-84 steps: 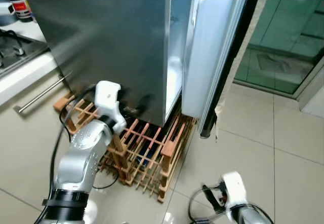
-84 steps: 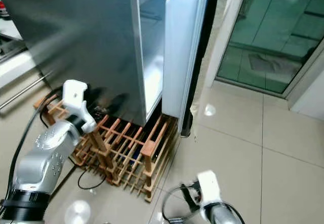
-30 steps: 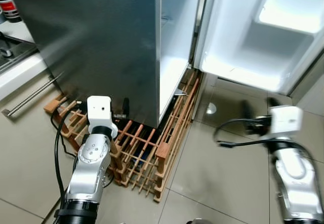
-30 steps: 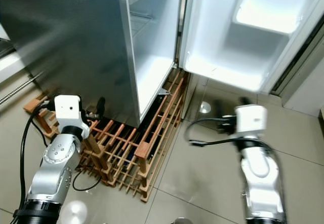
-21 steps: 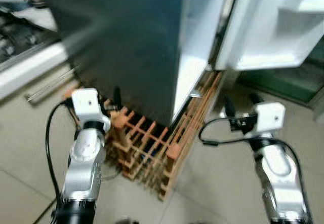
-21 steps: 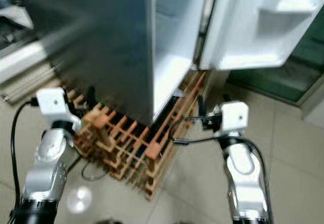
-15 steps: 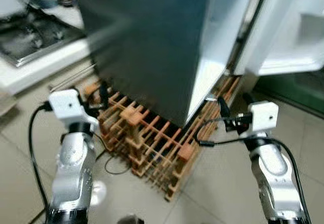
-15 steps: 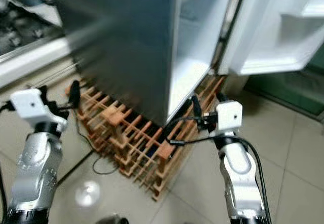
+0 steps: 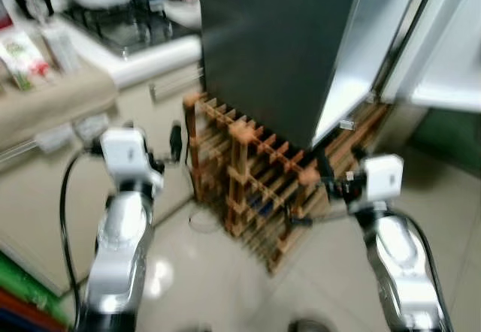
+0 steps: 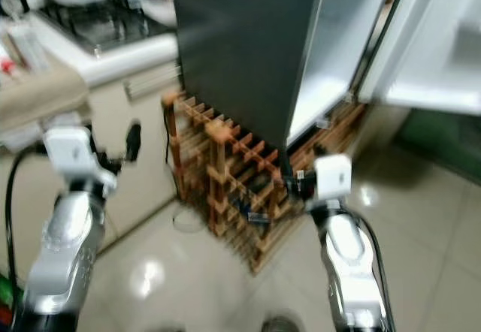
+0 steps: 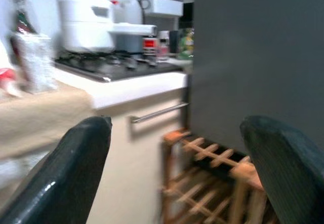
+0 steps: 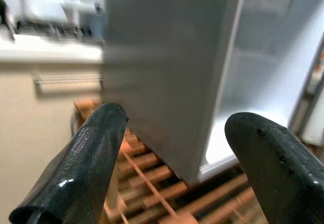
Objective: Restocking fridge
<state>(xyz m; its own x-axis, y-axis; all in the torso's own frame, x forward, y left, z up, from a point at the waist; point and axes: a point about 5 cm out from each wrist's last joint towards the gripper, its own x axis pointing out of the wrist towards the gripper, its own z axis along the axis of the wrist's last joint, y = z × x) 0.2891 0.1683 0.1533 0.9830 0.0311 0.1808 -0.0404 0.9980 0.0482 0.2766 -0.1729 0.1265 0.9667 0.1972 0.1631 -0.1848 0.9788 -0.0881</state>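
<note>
Frames blurred; we read no labels. The fridge (image 9: 278, 46) stands upright on top of the wooden rack (image 9: 255, 182), its door (image 10: 443, 54) swung open at right. Our left gripper (image 11: 177, 168) and right gripper (image 12: 177, 158) both gape wide, holding nothing, raised before the rack.

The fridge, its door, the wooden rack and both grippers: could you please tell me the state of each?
Fridge: open, interior lit.
Fridge door: swung wide open.
Wooden rack: upright beneath the fridge.
Left gripper: jaws open, empty.
Right gripper: jaws open, empty.
</note>
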